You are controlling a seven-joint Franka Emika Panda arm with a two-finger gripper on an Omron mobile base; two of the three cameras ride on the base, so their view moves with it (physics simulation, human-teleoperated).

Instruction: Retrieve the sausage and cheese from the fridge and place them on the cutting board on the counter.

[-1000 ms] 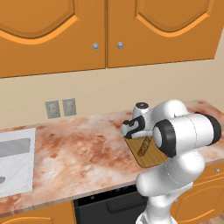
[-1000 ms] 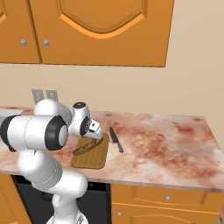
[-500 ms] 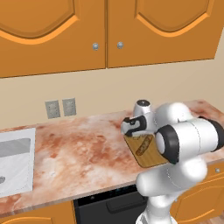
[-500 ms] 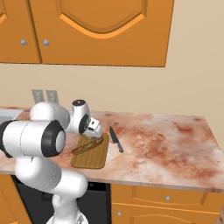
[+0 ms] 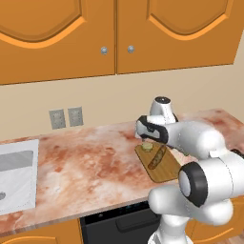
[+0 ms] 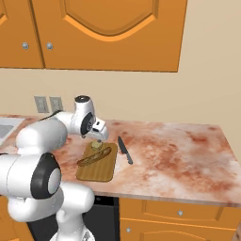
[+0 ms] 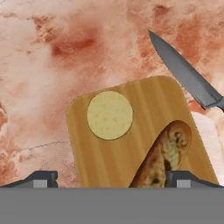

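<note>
Cheese point(image 7: 110, 115) lies flat on the cutting board point(image 7: 140, 109) below me, a pale round disc near the board's far corner, and the sausage point(image 7: 162, 157) lies beside it, apart from it, stretched along the board toward my right fingertip point(image 7: 177, 177). My gripper point(image 7: 109, 179) hangs over the board's far end with its jaws spread wide and nothing between them; both tips stand clear of the food, the right one just beside the sausage's near end.

In the right base view the board point(image 6: 97, 170) sits on the counter point(image 6: 174, 155) close to the front edge, with the sausage point(image 6: 95, 156) slanting across it and the cheese point(image 6: 97, 145) at its back end under my hand. A knife point(image 6: 124, 149) lies on the stone just beside the board's right side, blade pointing toward the wall; in the hand view its blade point(image 7: 181, 72) runs past the board's far corner without touching it.

Open counter spreads to the right of the knife. To the left, in the left base view, bare stone point(image 5: 86, 162) reaches as far as a sink point(image 5: 16, 174). Cabinet doors point(image 5: 114, 33) hang overhead, and two outlets point(image 5: 66, 117) sit on the wall.
</note>
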